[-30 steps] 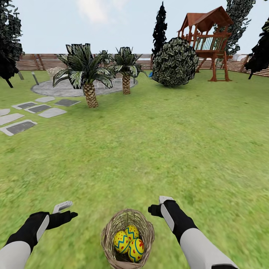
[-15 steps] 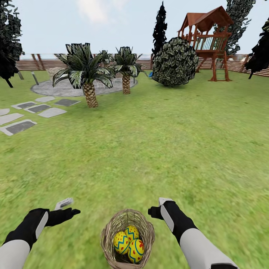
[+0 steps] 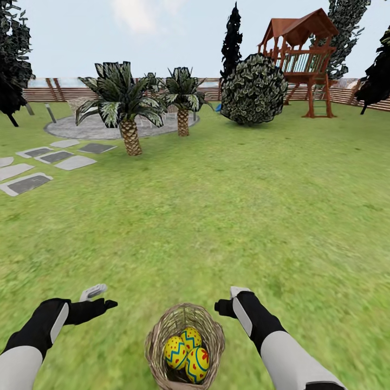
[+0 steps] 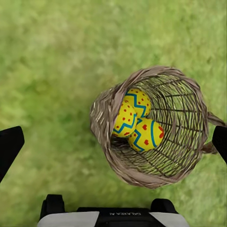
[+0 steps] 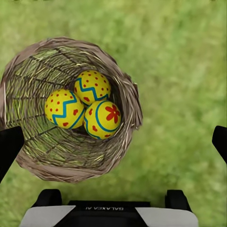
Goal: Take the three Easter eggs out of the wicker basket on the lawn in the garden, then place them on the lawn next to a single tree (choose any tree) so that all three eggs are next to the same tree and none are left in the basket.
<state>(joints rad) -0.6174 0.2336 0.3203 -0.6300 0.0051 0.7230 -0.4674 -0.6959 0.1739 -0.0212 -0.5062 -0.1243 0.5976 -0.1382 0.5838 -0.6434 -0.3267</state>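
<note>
Wicker basket point(image 3: 184, 346) sits on the lawn point(image 3: 227, 216) between my two arms, and three eggs point(image 3: 186, 349) lie packed together inside it, touching one another. My left gripper point(image 4: 113, 142) and my right gripper point(image 5: 113, 142) both hang above it with fingers spread wide apart, holding nothing; the basket shows beneath each. Farther off on the grass I count two palm trees point(image 3: 122, 105), one round bush point(image 3: 253, 89) and one play tower point(image 3: 300, 59), with the wooden fence point(image 3: 59, 92) behind them.
</note>
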